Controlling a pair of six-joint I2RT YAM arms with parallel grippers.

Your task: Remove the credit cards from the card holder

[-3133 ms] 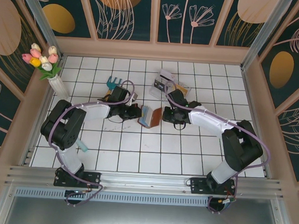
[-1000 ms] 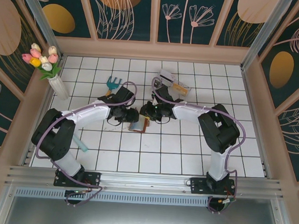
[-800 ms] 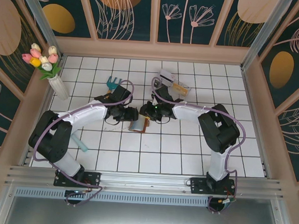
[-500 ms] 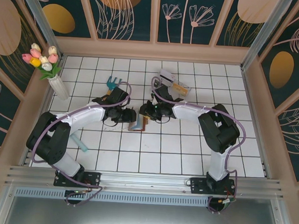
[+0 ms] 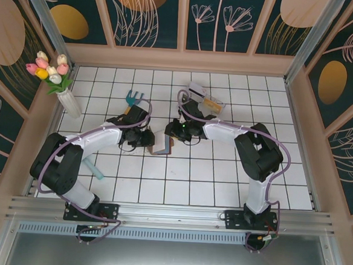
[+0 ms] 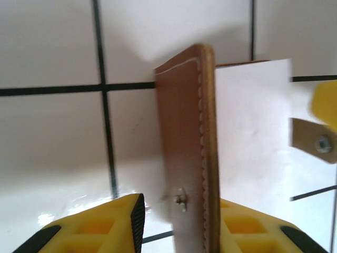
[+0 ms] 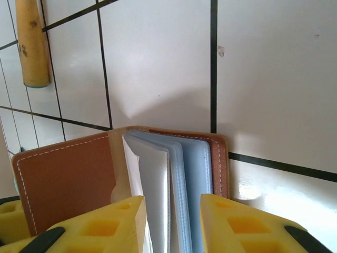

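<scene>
The card holder [image 5: 162, 145], reddish-brown leather, stands on edge on the white tiles between my two grippers. In the left wrist view its brown cover [image 6: 185, 153] rises between the yellow fingers of my left gripper [image 6: 179, 216]. It lies against the right finger, and a gap shows at the left pad [image 6: 138, 213]. My right gripper [image 7: 172, 216] is part open around the blue-grey inner pockets [image 7: 184, 174], which fill the space between its fingers. In the top view the left gripper [image 5: 147, 138] and right gripper [image 5: 174, 131] flank the holder. The credit cards are hidden.
A teal-headed garden fork [image 5: 133, 97] lies behind the left arm; its wooden handle [image 7: 31, 45] shows in the right wrist view. A clear plastic box [image 5: 204, 98] sits at the back centre. A vase of tulips [image 5: 63, 91] stands by the left wall.
The card holder has moved to the left. The left gripper's jaws have widened around its cover. The right gripper has moved left to the pockets.
</scene>
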